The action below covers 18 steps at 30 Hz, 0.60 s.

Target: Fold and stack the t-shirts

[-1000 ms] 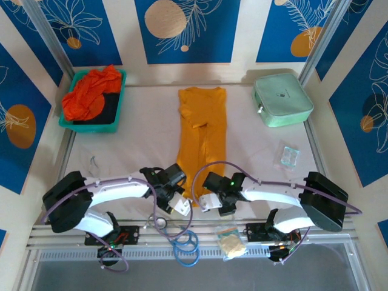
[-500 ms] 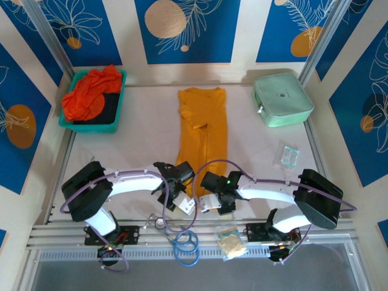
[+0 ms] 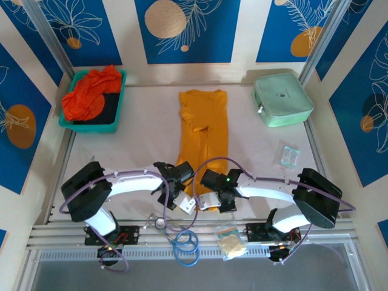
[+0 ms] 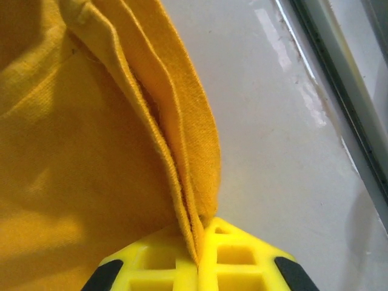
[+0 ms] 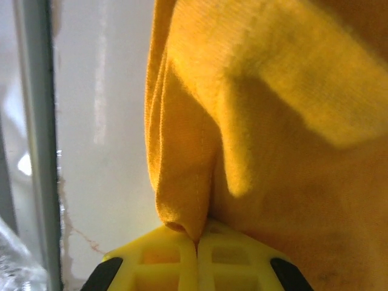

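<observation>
- Mustard-yellow t-shirt (image 3: 203, 136): cloth, matt. The wrist views show a fine knit grain and slightly fuzzy, stitched hem edges.
- Red-orange t-shirts (image 3: 88, 96): cloth, matt, crumpled.
- Left gripper (image 4: 198, 260) and right gripper (image 5: 197, 254): yellow moulded plastic, smooth, with a faint sheen and open ribbed pockets.
- Table (image 4: 285, 157): hard, pale, smooth surface. Semi-gloss, with streaky reflections and faint scuffs.
- Tray (image 3: 91, 128): teal plastic, smooth.
- Case (image 3: 282, 100): pale mint-green, padded, matt, soft-looking cover.
- Arm shells (image 3: 130, 185): white plastic, glossy.
- Frame rail (image 5: 36, 121): grey metal, satin finish.
- Packet (image 3: 288, 155): clear plastic film, glossy.
</observation>
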Tool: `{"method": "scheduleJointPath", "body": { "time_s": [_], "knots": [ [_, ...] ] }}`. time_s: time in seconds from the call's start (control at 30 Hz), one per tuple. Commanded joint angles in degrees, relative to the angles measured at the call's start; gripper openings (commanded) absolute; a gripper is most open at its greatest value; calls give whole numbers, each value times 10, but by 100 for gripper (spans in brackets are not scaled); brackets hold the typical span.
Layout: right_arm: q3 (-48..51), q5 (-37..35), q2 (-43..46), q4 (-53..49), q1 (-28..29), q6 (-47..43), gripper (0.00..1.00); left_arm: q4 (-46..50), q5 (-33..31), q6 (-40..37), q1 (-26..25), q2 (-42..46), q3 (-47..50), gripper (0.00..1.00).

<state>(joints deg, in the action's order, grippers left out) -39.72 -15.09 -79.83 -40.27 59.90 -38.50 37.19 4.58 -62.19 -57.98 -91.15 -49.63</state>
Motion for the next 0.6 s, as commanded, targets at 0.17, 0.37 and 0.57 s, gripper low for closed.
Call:
{"method": "scheduleJointPath", "body": {
  "time_s": [0.17, 0.37, 0.57],
  "knots": [
    [11, -25, 129, -44, 16, 18, 0, -60, -84, 42, -19, 124, 23, 0],
    [-9, -50, 182, -29, -28, 9, 0, -50, -113, 54, -2, 162, -15, 0],
    [-82, -73, 144, -3, -121, -23, 0, -65, -101, 16, 71, 135, -64, 0]
  ]
}}
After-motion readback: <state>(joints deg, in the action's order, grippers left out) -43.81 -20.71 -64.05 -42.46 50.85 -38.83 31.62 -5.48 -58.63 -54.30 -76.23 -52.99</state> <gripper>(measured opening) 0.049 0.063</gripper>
